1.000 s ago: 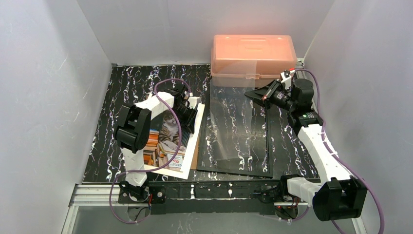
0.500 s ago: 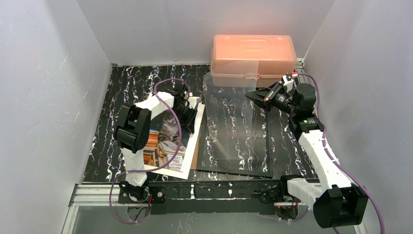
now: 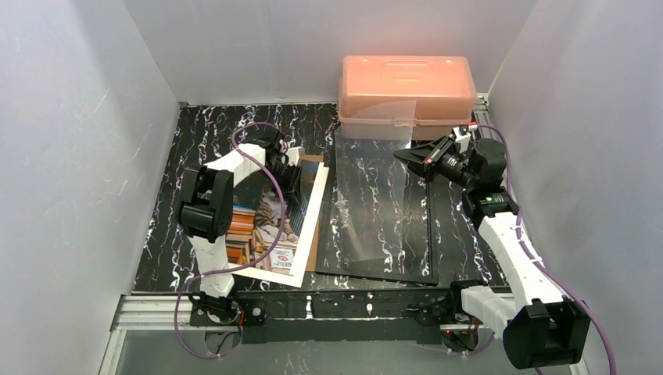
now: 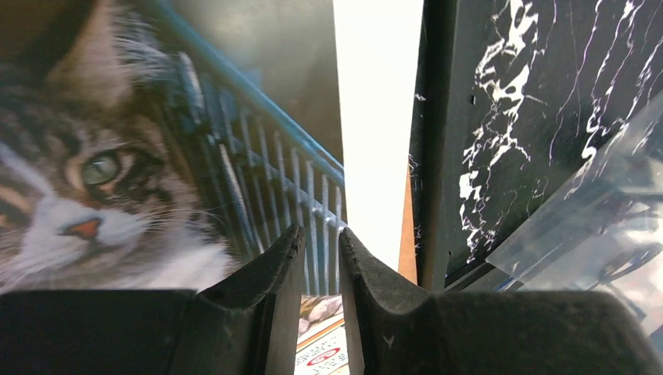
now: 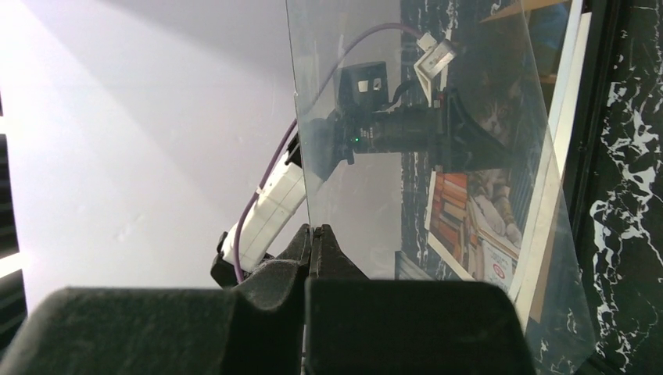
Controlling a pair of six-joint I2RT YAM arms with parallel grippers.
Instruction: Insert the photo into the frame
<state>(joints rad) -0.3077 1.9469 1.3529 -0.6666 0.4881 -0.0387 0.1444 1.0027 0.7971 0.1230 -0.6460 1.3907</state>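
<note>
The black marbled counter [image 3: 195, 156] carries everything. The pink box [image 3: 406, 86] stands at its far edge, right of centre, out of the working area. The frame [image 3: 431, 234] lies flat just right of the middle, so it can be loaded from above. Its glass pane [image 3: 375, 195] is tipped: the near edge sits low over the frame while the far right corner is raised. It is probably being handled as the first layer, ahead of the print.

The photo [image 3: 246, 234] lies left of the frame, cat side up, over the brown backing board [image 4: 406, 242]. It seems tilted off the board at its far end, probably to free it for the move rightward.

The right arm [image 3: 508, 234] stretches far along the frame's right side with its wrist turned left. The right hand [image 3: 410, 156] is clamped tight on the pane's edge, which the wrist view shows running straight out from the closed jaws.

The left arm [image 3: 234, 164] is folded, elbow near and raised. The left hand [image 3: 288, 164] angles down over the photo's face, just inside its right border, its jaws almost together with a thin slot between them, and holds nothing
</note>
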